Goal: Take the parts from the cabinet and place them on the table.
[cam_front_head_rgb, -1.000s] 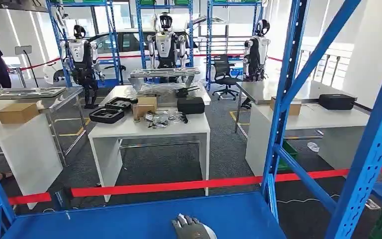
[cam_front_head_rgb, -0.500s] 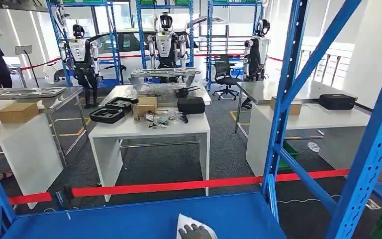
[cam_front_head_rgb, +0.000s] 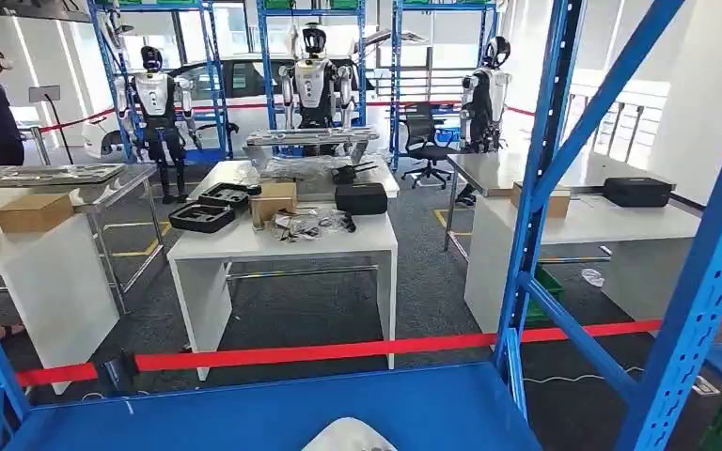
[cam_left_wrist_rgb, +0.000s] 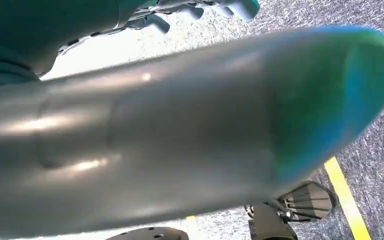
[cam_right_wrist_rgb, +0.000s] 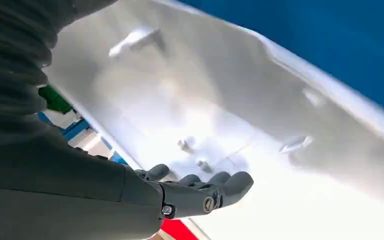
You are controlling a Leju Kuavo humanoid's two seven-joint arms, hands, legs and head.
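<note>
Right wrist view has my right hand (cam_right_wrist_rgb: 200, 192) lying flat, fingers extended, against a broad white moulded panel (cam_right_wrist_rgb: 240, 125) by the blue shelf (cam_front_head_rgb: 273, 413): stiff, light, probably slick, best cradled under its edges; left hand's state I cannot tell.

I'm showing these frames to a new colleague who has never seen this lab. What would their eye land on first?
Probably the blue shelf frame crossing the head view close up, with the red barrier tape stretched just behind it. Beyond, three humanoid robots stand in a row before a white car at the back, behind white tables loaded with boxes and cases. Nearest, a white part lies at the blue shelf's front edge, and the right wrist view shows the right hand against it.
</note>
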